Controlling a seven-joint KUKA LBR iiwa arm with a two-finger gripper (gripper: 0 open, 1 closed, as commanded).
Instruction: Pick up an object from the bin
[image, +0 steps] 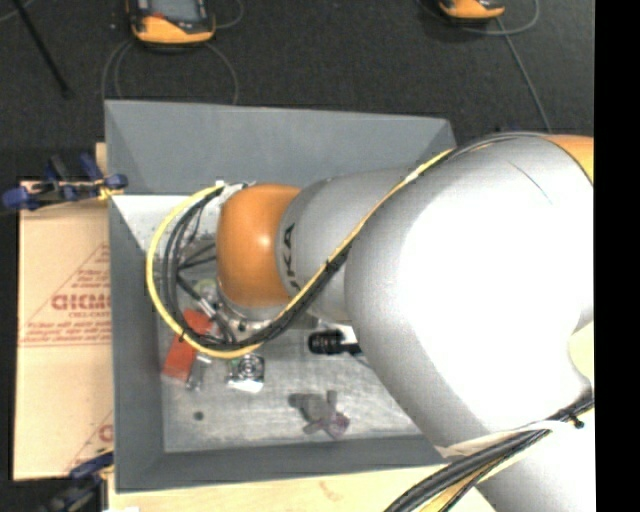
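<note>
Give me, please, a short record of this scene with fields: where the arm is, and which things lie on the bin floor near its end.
bin: grey metal bin, seen from above
arm: comes in from the right; its orange-covered wrist is over the bin's left half
nearest thing: red-orange piece, close to the left wall, just below the wrist end
next thing: small silvery thing, right of the red-orange piece
further things: black cylinder at the arm's edge; grey-purple flat piece near the front wall
held thing: cannot tell
</note>
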